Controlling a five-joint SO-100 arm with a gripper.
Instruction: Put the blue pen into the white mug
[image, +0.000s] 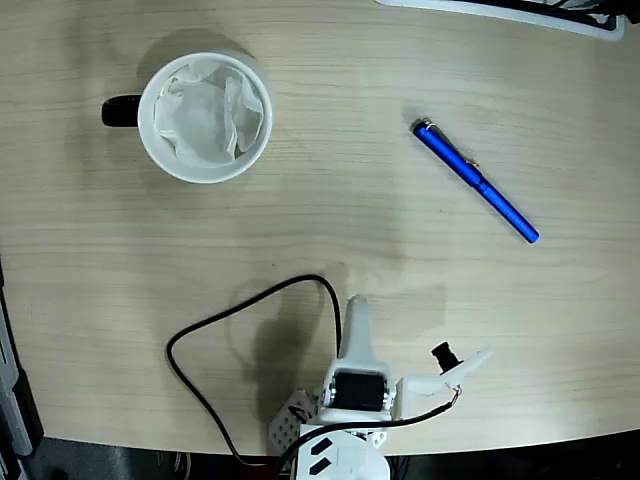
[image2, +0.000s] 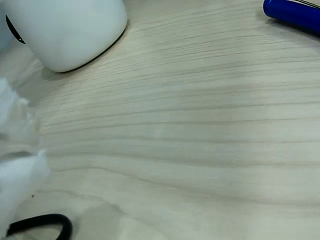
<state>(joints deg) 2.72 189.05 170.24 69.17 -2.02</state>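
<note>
Hand (image: 400, 335) of mine hovers closed and empty at the near edge of the worktop (image: 330, 200). Far right lies the slim blue pen (image: 476, 180), diagonal; far left stands the paper-lined white mug (image: 205, 117).

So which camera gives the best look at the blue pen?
The fixed view: the whole blue pen lies in sight from above, diagonal on the table, clip and tip included. The wrist view catches only one blue end at its top right corner.
</note>
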